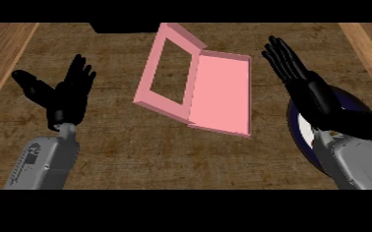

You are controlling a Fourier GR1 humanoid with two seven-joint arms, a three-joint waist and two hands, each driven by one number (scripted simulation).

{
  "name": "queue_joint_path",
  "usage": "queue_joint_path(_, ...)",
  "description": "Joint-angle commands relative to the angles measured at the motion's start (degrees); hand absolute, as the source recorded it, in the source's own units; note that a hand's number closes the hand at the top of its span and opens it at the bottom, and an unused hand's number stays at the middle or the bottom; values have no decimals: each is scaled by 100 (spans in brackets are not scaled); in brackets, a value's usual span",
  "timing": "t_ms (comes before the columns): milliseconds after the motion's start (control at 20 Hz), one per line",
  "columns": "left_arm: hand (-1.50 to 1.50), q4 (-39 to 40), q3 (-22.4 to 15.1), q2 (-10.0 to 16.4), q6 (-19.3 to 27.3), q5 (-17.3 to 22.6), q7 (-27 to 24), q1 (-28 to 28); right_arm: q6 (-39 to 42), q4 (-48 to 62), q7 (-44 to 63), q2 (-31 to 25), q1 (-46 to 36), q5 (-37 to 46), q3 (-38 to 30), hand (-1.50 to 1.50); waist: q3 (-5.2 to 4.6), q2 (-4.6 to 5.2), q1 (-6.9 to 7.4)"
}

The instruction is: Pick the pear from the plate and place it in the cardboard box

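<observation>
A pink box (218, 94) lies open at the middle of the wooden counter, its frame-like lid (169, 69) tilted up on the left side. At the right, a dark blue plate (296, 128) with a white inside shows only partly under my right forearm. The pear is hidden from view. My right hand (294, 71) is open, fingers straight and pointing up and left, above the plate and to the right of the box. My left hand (67, 91) rests open at the left, fingers up, holding nothing.
A black object (123, 27) sits at the counter's far edge behind the box. Lighter wooden strips (15, 42) run along the left and right sides of the counter.
</observation>
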Motion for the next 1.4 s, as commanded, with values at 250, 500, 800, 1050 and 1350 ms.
queue_joint_path(250, 0, 298, -355, 1711, -87, -1731, -627, 625, 2911, 820, -942, -1509, 658, -675, -262, -150, 77, 50, 237)
queue_joint_path(500, 0, 351, -475, 1675, -139, -1763, -562, 674, 2562, 1037, -2673, -2465, 601, 1609, -214, -150, 92, 102, 245)
queue_joint_path(800, 0, 354, -556, 1684, -134, -1907, -736, 729, 3482, 2035, -4501, -2612, 695, 1173, -408, -150, 85, 116, 391)
queue_joint_path(1050, 0, 435, -504, 1752, -191, -1915, -773, 698, 2407, 2252, -5451, -3107, 552, 2263, -311, -150, 65, 80, 394)
queue_joint_path(1350, 0, 214, -676, 1704, -273, -1978, -632, 671, 1477, 2609, -5929, -3836, 264, 3739, 347, -150, 48, 61, 572)
